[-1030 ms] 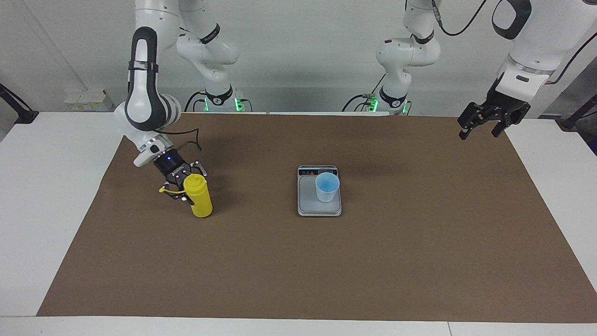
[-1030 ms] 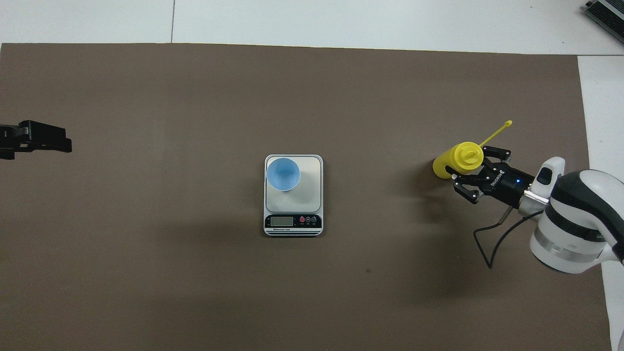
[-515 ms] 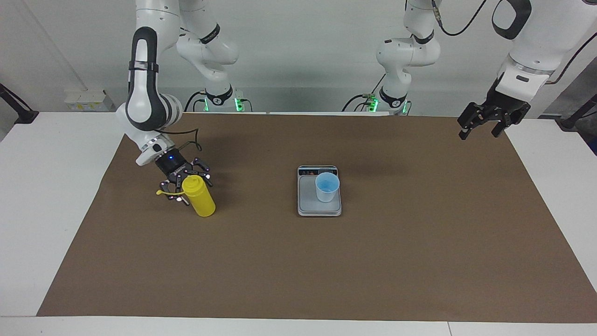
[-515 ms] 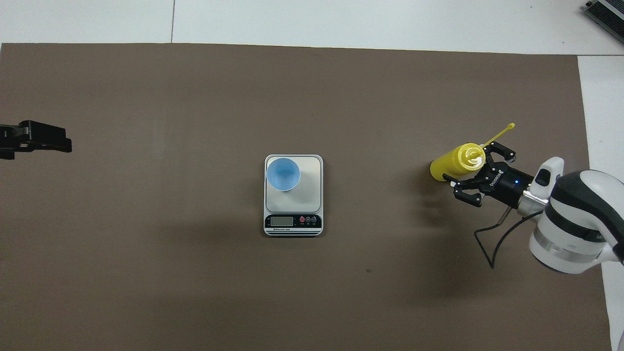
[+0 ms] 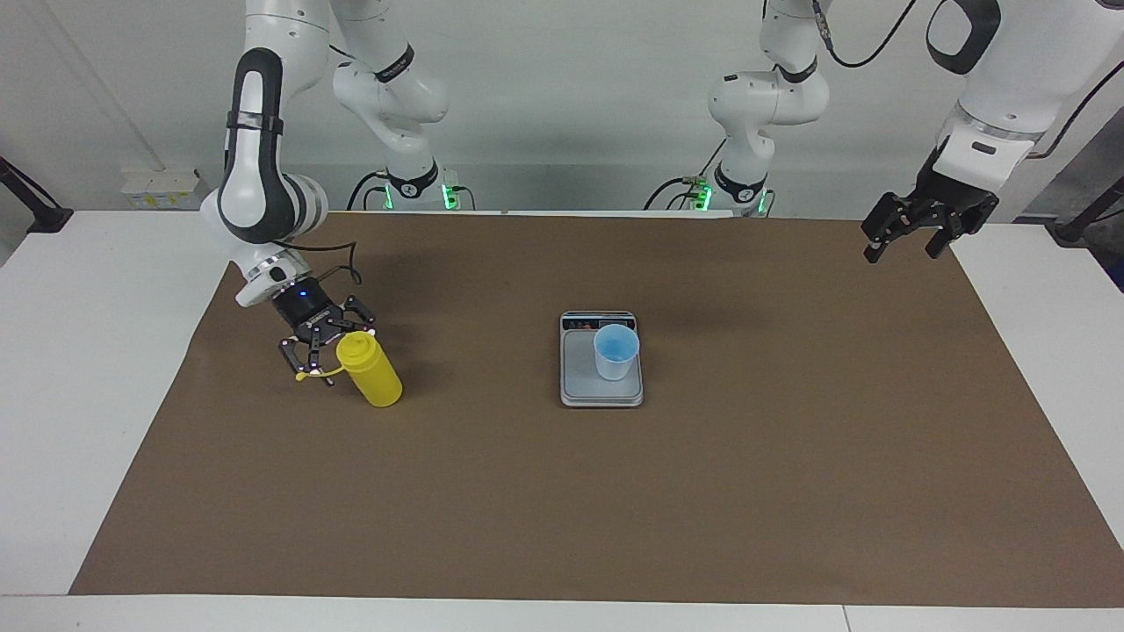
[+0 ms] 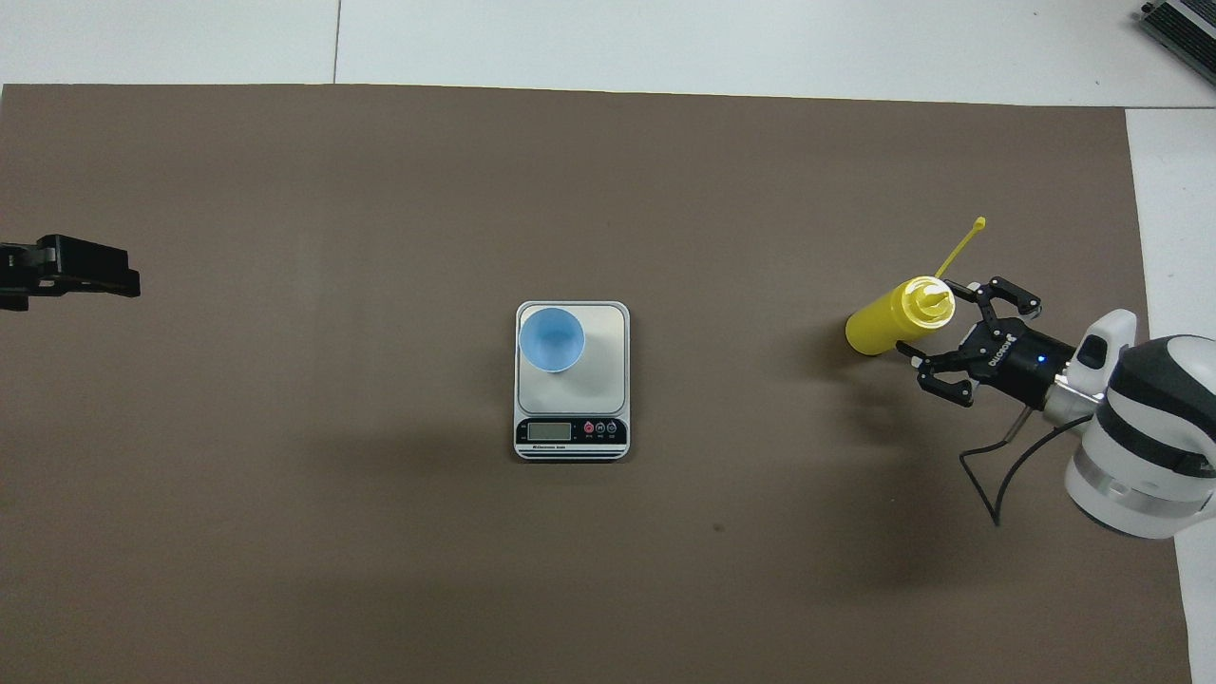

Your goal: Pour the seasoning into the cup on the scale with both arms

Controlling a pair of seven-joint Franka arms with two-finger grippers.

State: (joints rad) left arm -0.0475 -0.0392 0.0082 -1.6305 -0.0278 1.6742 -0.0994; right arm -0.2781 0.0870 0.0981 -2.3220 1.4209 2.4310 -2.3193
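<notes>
The yellow seasoning bottle (image 5: 371,376) (image 6: 883,321) stands on the brown mat toward the right arm's end of the table, its cap strap sticking out from the top. My right gripper (image 5: 327,341) (image 6: 940,334) is open. Its fingers are spread beside the bottle's top and do not clamp it. The light-blue cup (image 5: 616,351) (image 6: 551,339) sits on the grey scale (image 5: 580,379) (image 6: 604,366) in the middle of the mat. It stands at the scale's corner toward the left arm's end. My left gripper (image 5: 913,244) (image 6: 95,275) waits open, raised over the mat's edge at the left arm's end.
The brown mat (image 5: 562,509) (image 6: 380,532) covers most of the white table (image 5: 79,369). The scale's dark display strip (image 6: 571,432) faces the robots. A black cable (image 6: 988,475) loops from the right wrist over the mat.
My right gripper has opened and let go of the seasoning bottle, then drawn back toward the right arm's end of the table. The bottle stays standing. The left arm has not moved.
</notes>
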